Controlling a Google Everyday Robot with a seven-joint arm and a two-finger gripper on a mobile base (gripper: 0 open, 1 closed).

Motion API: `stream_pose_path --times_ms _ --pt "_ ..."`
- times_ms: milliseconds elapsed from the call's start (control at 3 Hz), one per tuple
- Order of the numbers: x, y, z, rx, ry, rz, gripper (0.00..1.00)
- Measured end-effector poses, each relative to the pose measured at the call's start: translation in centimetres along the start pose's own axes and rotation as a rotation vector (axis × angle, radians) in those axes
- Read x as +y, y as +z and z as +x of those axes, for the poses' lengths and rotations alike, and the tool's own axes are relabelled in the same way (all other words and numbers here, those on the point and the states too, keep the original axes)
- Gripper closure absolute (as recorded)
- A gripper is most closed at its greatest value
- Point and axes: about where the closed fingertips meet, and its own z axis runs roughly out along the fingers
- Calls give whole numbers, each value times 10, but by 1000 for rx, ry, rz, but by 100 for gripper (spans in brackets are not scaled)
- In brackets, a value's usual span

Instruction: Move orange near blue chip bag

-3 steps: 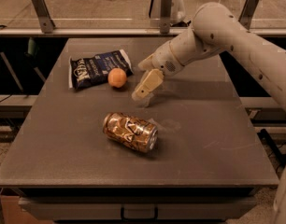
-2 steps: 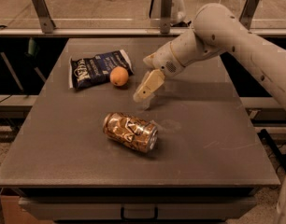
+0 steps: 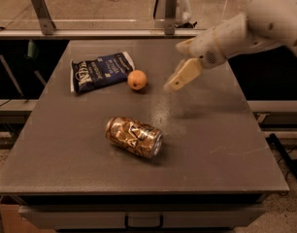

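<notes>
The gripper (image 3: 173, 84) hangs above the tabletop (image 3: 211, 130), right of the orange (image 3: 137, 79) lying just beside the bag (image 3: 97, 71); its jaws are wide apart.

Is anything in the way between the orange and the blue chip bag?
Nothing visible is. The orange sits right beside the blue chip bag, at its right edge. The can lies nearer the table's front, out of the way. The gripper is to the orange's right, with nothing between them.
</notes>
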Motion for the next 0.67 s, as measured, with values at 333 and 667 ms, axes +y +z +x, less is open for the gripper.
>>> stream_pose_path --times_ms 333,667 --pt "-5 -68 -1 -32 -3 100 0" --pt "-8 -111 1 -49 12 164 0"
